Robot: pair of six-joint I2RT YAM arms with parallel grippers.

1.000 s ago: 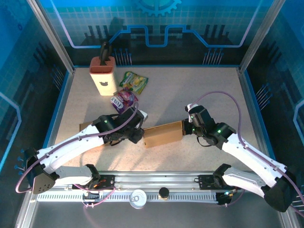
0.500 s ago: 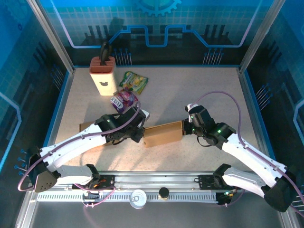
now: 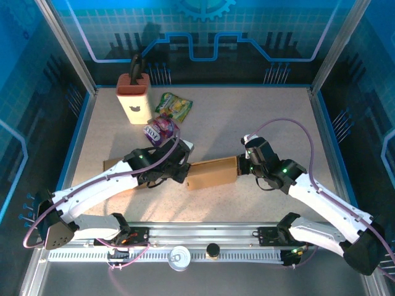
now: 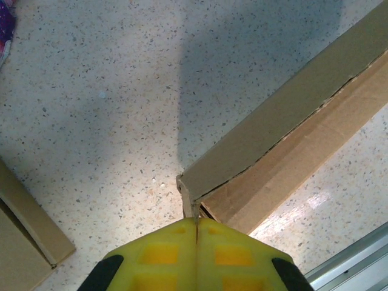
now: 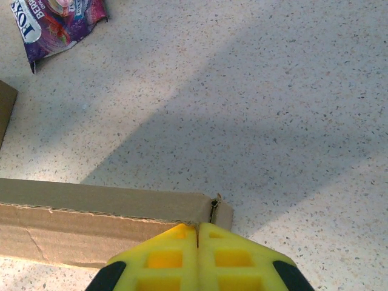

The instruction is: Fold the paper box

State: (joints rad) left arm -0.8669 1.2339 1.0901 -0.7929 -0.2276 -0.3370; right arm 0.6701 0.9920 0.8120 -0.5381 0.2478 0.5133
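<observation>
The long brown cardboard box (image 3: pixel 213 173) is being pinched at opposite ends by the left gripper (image 4: pixel 197 223) and right gripper (image 5: pixel 197 229); folding is seemingly only being begun, the end flaps not yet closed.

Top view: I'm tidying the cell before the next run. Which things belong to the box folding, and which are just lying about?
In the job: paper box, left gripper and right gripper shut on its ends.
Lying about: knife block, green snack bag, purple snack bag, second cardboard box, can.
</observation>
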